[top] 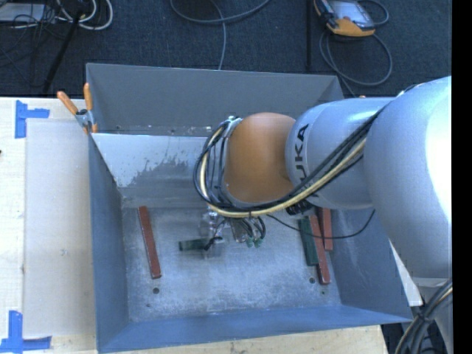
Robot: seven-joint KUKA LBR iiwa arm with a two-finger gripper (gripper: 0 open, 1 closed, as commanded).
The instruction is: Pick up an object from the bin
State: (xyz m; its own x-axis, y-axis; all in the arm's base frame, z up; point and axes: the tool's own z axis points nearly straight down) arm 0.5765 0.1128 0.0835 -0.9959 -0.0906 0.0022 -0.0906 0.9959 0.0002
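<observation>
My gripper (220, 232) hangs low over the middle of the bin floor, mostly hidden under the arm's wrist. Just to its lower left lies a small dark green flat piece (194, 246), whose right end reaches under the gripper's tip. Whether the gripper touches the piece is hidden from me. A small green bit (254, 242) shows right beside the gripper on its right.
A reddish-brown stick (150, 242) lies lengthwise on the left of the floor. A dark green stick (307, 243) and a red-brown stick (321, 251) lie side by side at the right, partly under the arm. The bin's sloped walls ring the floor.
</observation>
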